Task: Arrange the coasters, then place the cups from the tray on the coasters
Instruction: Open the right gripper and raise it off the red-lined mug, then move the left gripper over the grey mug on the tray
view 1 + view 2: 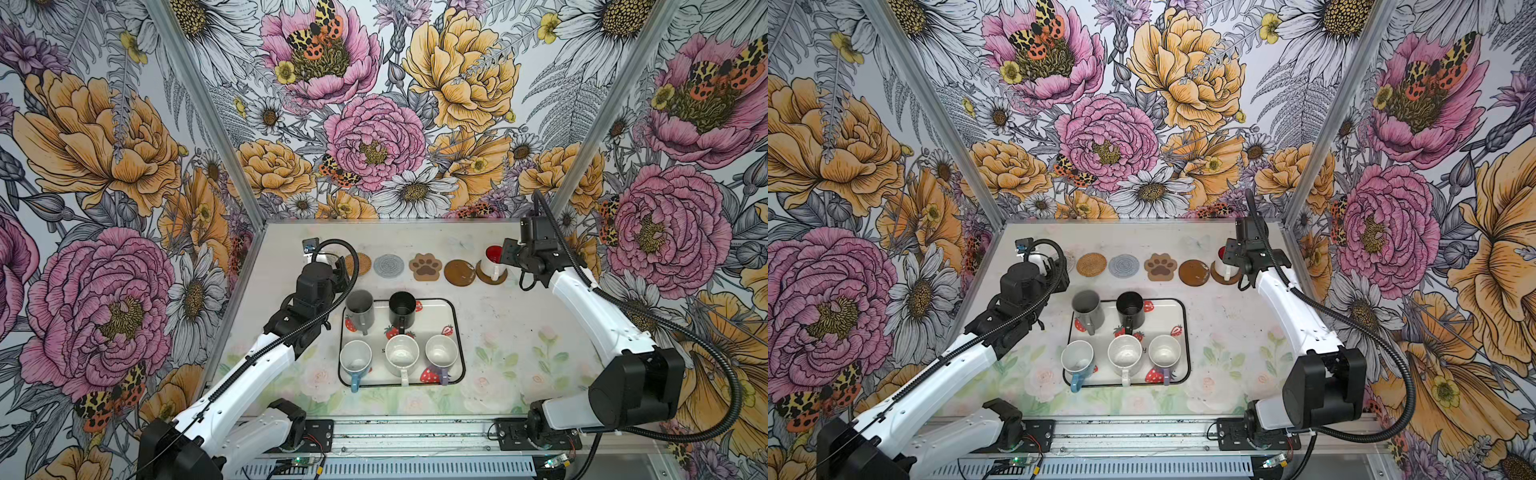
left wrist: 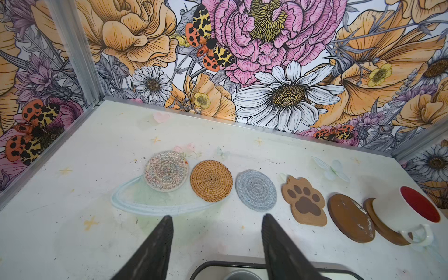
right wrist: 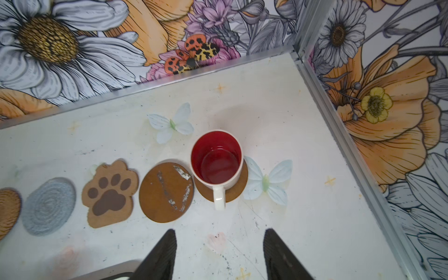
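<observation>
**One cup placed, five left**

Right fingers point(image 3: 160, 254) spread, empty, near the red-lined cup point(image 3: 216, 164) standing on the end brown coaster point(image 3: 236, 191). Left fingers point(image 2: 150, 247) likewise spread, empty. Six coasters point(image 2: 211, 180) lie in a row; five cups point(image 1: 402, 353) sit in the tray point(image 1: 436, 311).

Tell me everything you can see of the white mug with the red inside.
The white mug looks like glossy ceramic, white outside and deep red inside, with a white loop handle facing the front of the table. It stands upright and empty on a plain brown disc coaster at the right end of the coaster row, near the back right corner. The right end effector hangs open just in front, not touching it.
</observation>
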{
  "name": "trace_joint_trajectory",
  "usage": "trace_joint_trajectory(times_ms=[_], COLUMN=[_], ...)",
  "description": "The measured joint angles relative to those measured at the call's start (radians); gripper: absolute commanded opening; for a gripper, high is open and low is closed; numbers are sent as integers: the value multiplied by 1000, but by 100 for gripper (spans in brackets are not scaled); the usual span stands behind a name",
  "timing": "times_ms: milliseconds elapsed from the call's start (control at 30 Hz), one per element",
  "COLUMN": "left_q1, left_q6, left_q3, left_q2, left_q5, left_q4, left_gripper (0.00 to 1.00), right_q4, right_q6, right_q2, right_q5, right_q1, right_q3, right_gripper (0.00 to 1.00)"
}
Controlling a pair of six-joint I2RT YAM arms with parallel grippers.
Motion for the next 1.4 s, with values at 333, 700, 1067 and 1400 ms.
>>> trace_joint_trajectory(times_ms=[333,700,1067,1400], left_q1=[0,-7,-145,-208], left_q6=[-3,-5,-48,-113], left_q3=[6,139,141,141], left_q2=[13,92,101,118], left_q5=[3,88,236,233], left_q4=[-18,-259,-404,-579], left_gripper=[60,62,62,62], right_q4=[269,398,455,480], right_q6=[184,241,248,248], right_q2=[-21,0,54,59], right_q5=[-31,-70,-126,-144], right_q1=[176,192,192,192], right_q3=[-96,-147,-148,-158], right_gripper=[59,59,59,60])
